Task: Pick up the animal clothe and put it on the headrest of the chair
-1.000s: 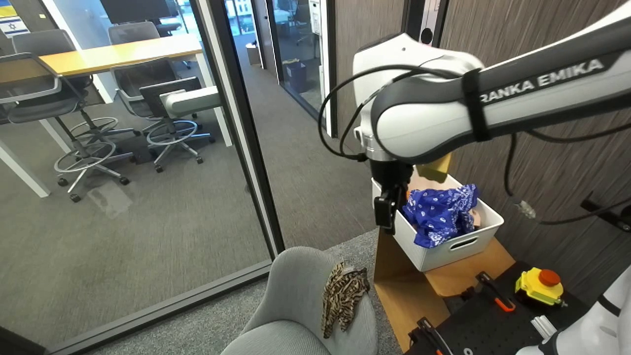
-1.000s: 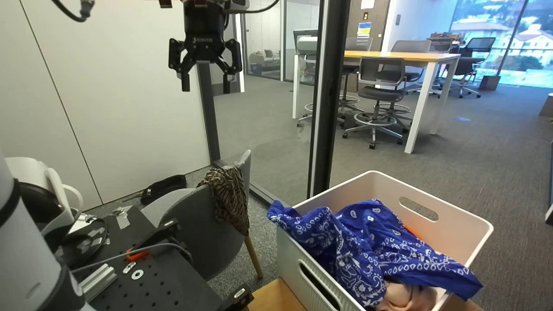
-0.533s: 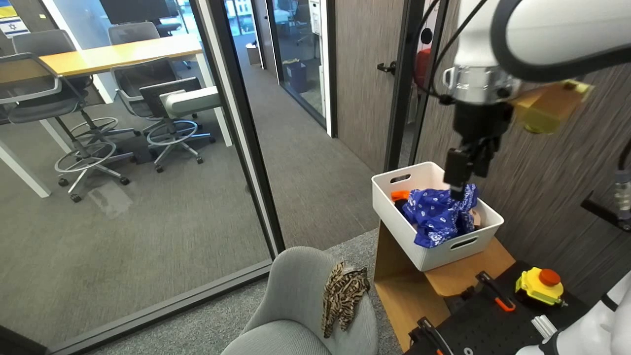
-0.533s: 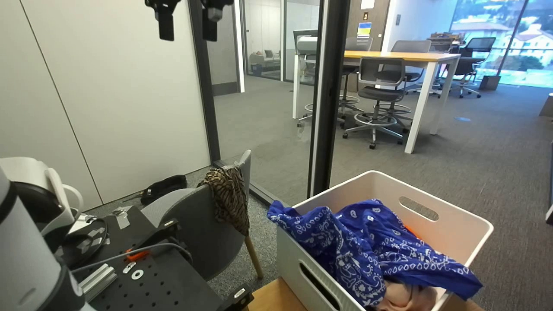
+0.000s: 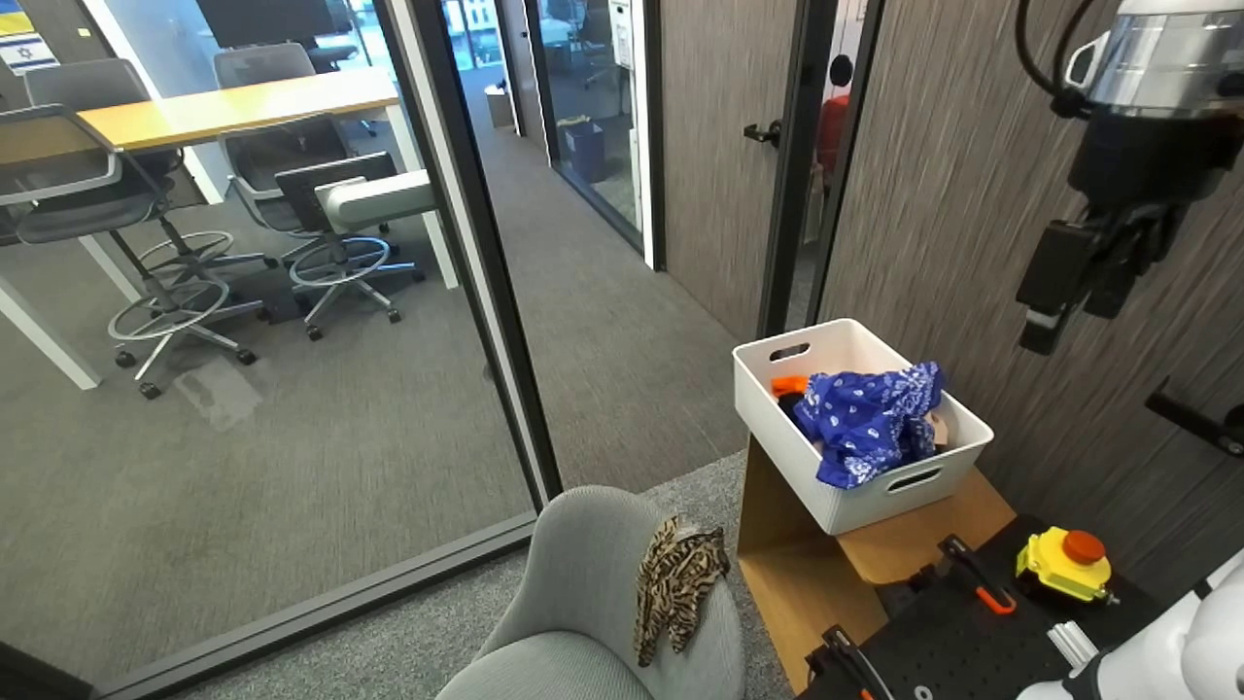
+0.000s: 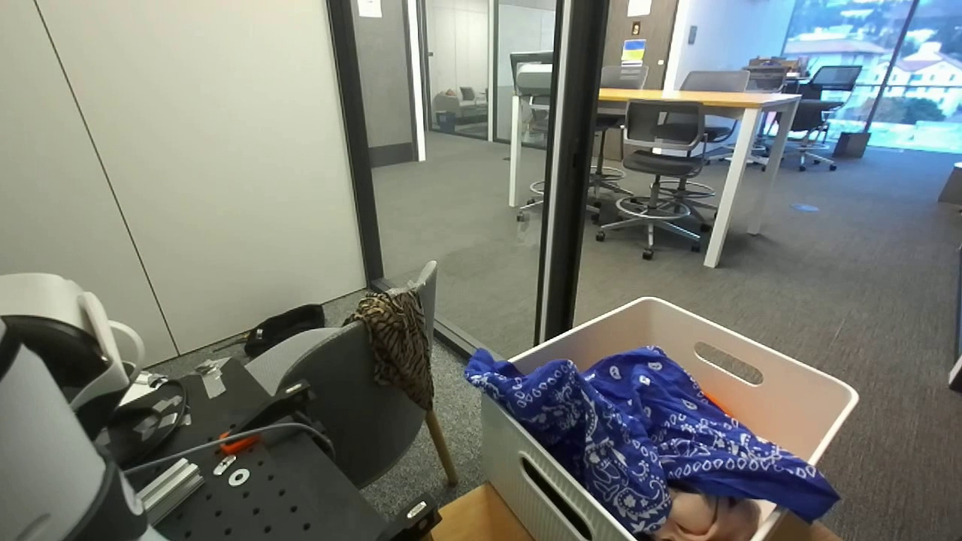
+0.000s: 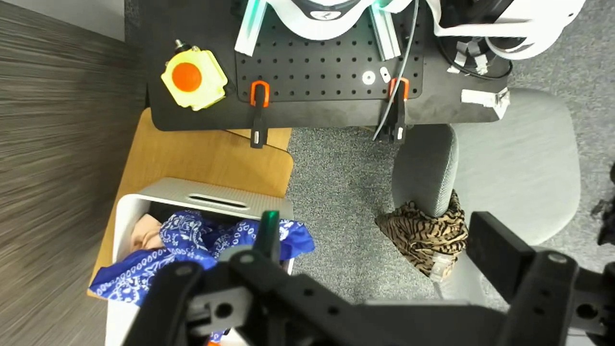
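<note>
One animal-print cloth point(image 5: 680, 588) lies over the top edge of the backrest point(image 5: 588, 559) of the grey chair point(image 5: 554, 671), falling down the front and, as an exterior view of the rear shows, down the back too. Neither has shifted over the last second; all the change is in the gripper point(image 7: 377, 228). In an exterior view it has swept right and upward, from above the left wall of the white bin point(image 5: 846, 510) to a place in front of the dark wood wall point(image 5: 952, 214), and in an exterior view where it hung a second ago it no longer shows. Its fingers point(image 7: 497, 250) stand wide apart in the wrist view, pinching nothing, the cloth well below. That edge is presumably the place the task names, so the cloth seems to be where it is wanted, and the gripper's move looks like a retreat rather than a fresh reach. What remains is probably only the risk that the cloth, loosely draped, slides off. Farther out, a blue bandana point(image 6: 639, 436) lies unmoved in the bin, corners over the rim, and near right the black bench point(image 5: 943, 637) carries a yellow stop button point(image 5: 1069, 564).
</note>
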